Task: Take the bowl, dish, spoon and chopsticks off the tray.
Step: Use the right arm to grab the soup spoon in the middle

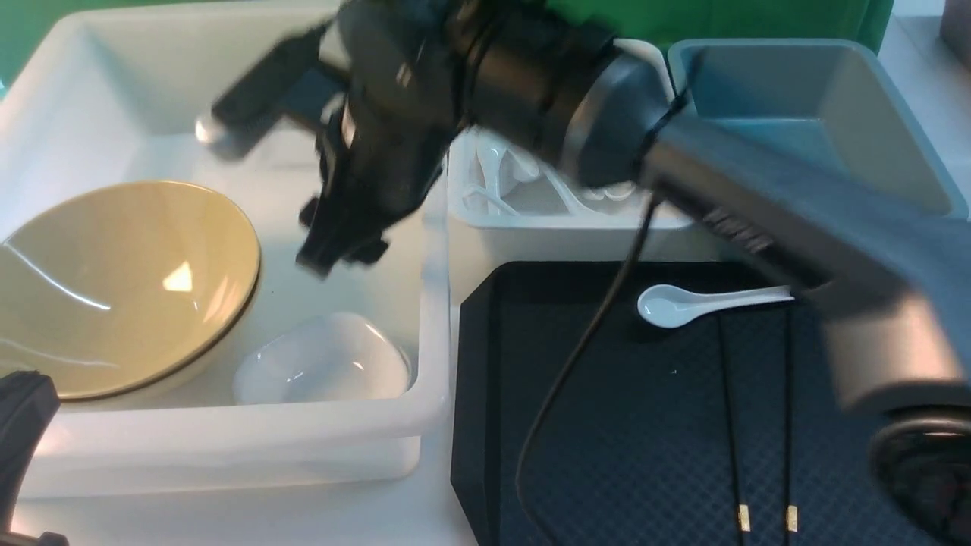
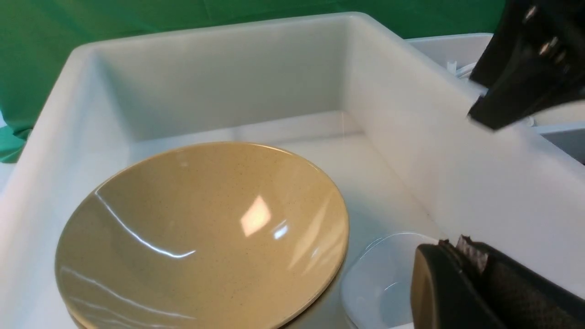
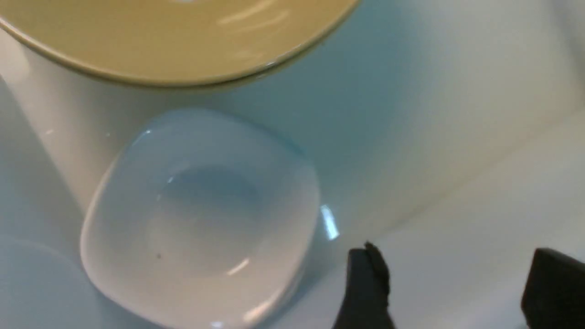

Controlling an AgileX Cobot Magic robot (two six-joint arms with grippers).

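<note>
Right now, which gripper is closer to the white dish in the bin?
Right. The right gripper hovers open just above the dish, over the white bin. The left gripper sits shut by the bin's near left corner, the bowl between.

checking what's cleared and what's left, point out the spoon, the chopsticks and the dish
spoon (image 1: 667, 307), front view, on its oval scoop
chopsticks (image 1: 730, 425), front view, on the left stick's shaft
dish (image 3: 201, 219), right wrist view, on its inner floor
</note>
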